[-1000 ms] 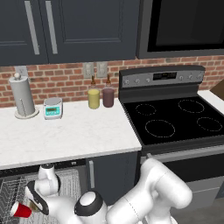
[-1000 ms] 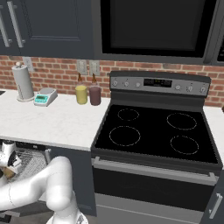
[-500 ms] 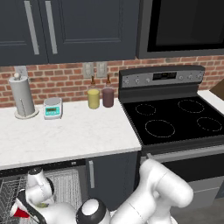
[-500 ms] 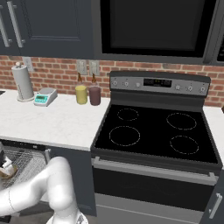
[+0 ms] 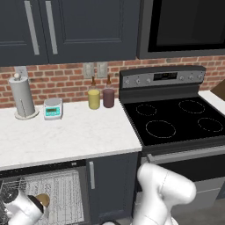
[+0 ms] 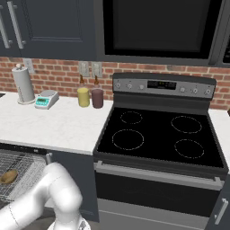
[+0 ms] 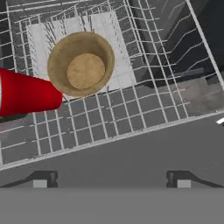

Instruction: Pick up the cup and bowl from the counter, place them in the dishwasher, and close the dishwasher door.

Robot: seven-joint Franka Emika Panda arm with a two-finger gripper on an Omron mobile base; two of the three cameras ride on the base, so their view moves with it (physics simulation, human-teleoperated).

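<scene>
The brown bowl (image 7: 81, 63) sits upright in the dishwasher's white wire rack (image 7: 144, 100), its olive-tan inside facing up. The red cup (image 7: 26, 94) lies on its side in the rack, touching the bowl's left edge. My gripper (image 7: 111, 181) hovers above the rack's near edge, open, fingers wide apart and holding nothing. A flat dark grey panel (image 7: 131, 151) lies just past the rack's edge. In the left base view my wrist (image 5: 21, 207) hangs low over the dishwasher (image 5: 66, 189), right beside the bowl (image 5: 41, 200). From the right base the bowl (image 6: 9, 176) rests in the rack.
The white marble counter (image 5: 66, 136) carries a paper towel roll (image 5: 22, 96), a small teal scale (image 5: 52, 108), a yellow jar (image 5: 93, 98) and a maroon jar (image 5: 108, 96). The black stovetop (image 5: 176, 121) lies to the right. A narrow cabinet door (image 5: 110, 184) separates dishwasher and stove.
My hand has sunk lower and to the left over the rack. The red cup that showed beside it in the left base view is hidden there now.
</scene>
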